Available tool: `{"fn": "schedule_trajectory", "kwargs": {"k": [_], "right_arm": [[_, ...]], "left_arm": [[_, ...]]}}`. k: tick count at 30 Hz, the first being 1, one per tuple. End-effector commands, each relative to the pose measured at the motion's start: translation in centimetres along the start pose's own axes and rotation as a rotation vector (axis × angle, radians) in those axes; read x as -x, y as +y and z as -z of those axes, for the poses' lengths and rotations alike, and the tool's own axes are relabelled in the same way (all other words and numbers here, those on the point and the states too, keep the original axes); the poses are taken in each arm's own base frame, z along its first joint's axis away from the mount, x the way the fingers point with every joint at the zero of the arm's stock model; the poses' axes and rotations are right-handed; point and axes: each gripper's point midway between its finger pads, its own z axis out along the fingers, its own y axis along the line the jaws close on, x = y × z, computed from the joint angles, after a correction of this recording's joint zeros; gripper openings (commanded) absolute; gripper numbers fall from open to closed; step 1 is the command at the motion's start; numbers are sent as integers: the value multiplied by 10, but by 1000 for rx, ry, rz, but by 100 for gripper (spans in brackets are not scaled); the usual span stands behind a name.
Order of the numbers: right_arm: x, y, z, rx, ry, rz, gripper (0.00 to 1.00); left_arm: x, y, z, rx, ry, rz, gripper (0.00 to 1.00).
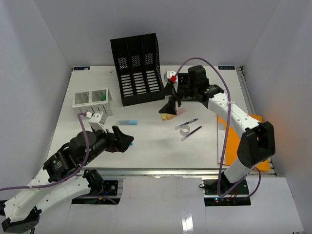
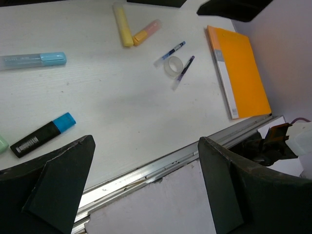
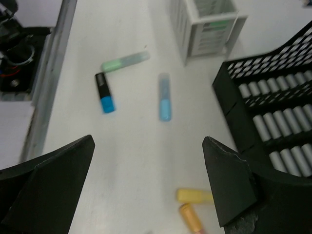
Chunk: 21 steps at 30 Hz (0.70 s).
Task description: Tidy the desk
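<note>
Two arms reach over the desk (image 1: 146, 151), a white tabletop that fills most of the overhead view, with a silver rail (image 1: 161, 170) along its near edge. At the back centre of the desk stands a black file rack (image 1: 139, 68), upright. An orange folder (image 2: 241, 73) lies flat along the right edge, its near corner close to the rail. A white mesh organizer (image 1: 91, 101) sits at the left, close to the rack.

The left gripper (image 2: 146, 141) hangs over the front-left part of the desk, its fingers spread wide with nothing between them. The bare tabletop and the rail lie directly under the gap. The right gripper (image 3: 148, 141) is held nearly level over the middle of the desk, just beside the rack's front right corner. It too is wide open and empty, with the white surface below it.

A light blue highlighter (image 2: 34, 59) lies ahead of the left gripper. A black marker with a blue cap (image 2: 43, 135) lies nearer its left finger. A green highlighter (image 3: 124, 62) almost touches that marker. A yellow highlighter (image 2: 123, 25) and an orange highlighter (image 2: 146, 31) meet at one end beneath the right gripper. Two pens (image 2: 169, 53) flank a clear tape roll (image 2: 173, 66) between the highlighters and the folder.
</note>
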Motion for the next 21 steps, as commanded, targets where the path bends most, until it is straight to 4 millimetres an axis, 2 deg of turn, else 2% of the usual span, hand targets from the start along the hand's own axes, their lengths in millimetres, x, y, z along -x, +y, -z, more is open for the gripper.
{"fn": "schedule_trajectory", "kwargs": {"k": [1,3,4,6,8,11,13,16,21], "right_arm": [[-45,55,32,72,70,-125,98],[-58,69,38,88,96,-178,98],[-71,83,40,110,119,-238,98],[-80,96,43,130,125,-270,98],[-99,114,48,135,145,-296,98],[-106,114,62,65,158,-234,98],[-103,110,73,28,139,-233,97],[-99,113,79,40,81,-249,97],[-124,115,80,58,56,-312,98]], "left_arm": [[-9,-16,-17,-58,68,-95,98],[-16,-18,-27,-61,99,-114,98],[-20,-20,-30,-68,116,-129,98],[-24,-19,-36,-62,138,-146,98],[-29,-17,-42,-49,161,-169,98],[-34,-12,-47,-28,176,-192,98],[-38,-9,-50,-18,184,-200,98],[-41,-4,-54,0,185,-204,98],[-46,-1,-56,20,214,-218,98]]}}
